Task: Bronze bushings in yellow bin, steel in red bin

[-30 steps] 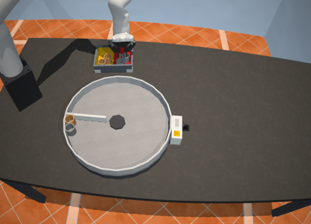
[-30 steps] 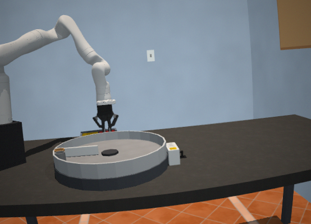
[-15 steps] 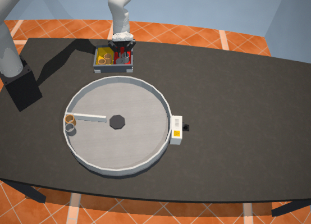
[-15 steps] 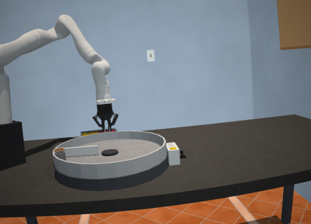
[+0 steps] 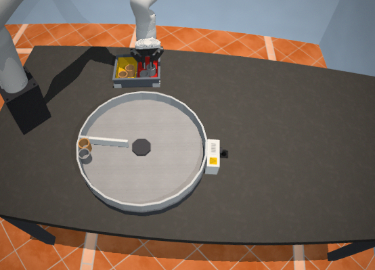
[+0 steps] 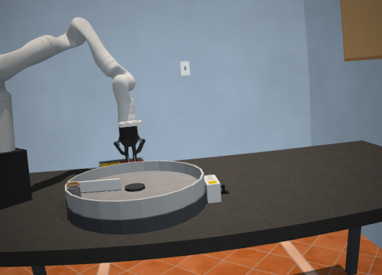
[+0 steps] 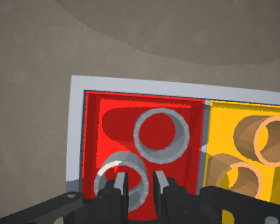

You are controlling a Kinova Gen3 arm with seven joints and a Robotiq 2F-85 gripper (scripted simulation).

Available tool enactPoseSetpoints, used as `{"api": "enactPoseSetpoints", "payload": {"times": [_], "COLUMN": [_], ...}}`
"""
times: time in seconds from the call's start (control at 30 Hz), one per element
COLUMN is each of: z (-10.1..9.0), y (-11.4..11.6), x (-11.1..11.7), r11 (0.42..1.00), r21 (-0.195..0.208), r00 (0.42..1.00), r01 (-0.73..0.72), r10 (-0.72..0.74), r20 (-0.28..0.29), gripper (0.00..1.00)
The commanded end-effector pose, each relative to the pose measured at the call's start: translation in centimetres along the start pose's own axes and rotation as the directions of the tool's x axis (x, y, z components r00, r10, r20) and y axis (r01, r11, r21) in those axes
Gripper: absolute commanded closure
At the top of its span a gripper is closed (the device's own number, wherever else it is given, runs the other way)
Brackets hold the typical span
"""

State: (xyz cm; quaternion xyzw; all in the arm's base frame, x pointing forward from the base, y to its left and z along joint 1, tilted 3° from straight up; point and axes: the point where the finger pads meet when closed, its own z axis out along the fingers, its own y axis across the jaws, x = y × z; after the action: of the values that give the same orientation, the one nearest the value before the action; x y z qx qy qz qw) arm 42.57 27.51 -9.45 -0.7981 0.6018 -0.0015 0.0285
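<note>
The gripper (image 5: 147, 67) (image 6: 131, 161) (image 7: 140, 185) hangs over the red bin (image 7: 111, 102), fingers slightly parted, empty. Steel bushing (image 5: 84, 158) (image 6: 73, 187) and bronze bushing (image 5: 89, 147) (image 6: 72, 183) wait on the turntable (image 5: 159, 178) (image 6: 162, 177): stiff, probably slick; rims invite a pinch.

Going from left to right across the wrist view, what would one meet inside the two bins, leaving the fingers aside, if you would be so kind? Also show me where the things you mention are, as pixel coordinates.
Red bin (image 5: 154, 61) (image 7: 94, 107), steel bushings (image 7: 179, 158), yellow bin (image 5: 124, 61) (image 7: 226, 111), bronze bushings (image 7: 244, 137).
</note>
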Motion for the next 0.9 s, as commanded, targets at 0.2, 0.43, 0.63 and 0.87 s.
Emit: {"api": "enactPoseSetpoints", "payload": {"times": [0.2, 0.43, 0.63, 0.87], "z": [-0.32, -0.63, -0.63, -0.93], "y": [-0.1, -0.1, -0.1, -0.1], "x": [-0.06, -0.07, -0.07, -0.06], "r11": [1.0, 1.0, 1.0, 1.0], "r21": [0.003, 0.003, 0.003, 0.003], "r00": [1.0, 1.0, 1.0, 1.0], "r01": [0.0, 0.0, 0.0, 0.0], "r10": [0.0, 0.0, 0.0, 0.0], "r20": [0.001, 0.001, 0.001, 0.001], "gripper": [0.81, 0.81, 0.81, 0.81]}}
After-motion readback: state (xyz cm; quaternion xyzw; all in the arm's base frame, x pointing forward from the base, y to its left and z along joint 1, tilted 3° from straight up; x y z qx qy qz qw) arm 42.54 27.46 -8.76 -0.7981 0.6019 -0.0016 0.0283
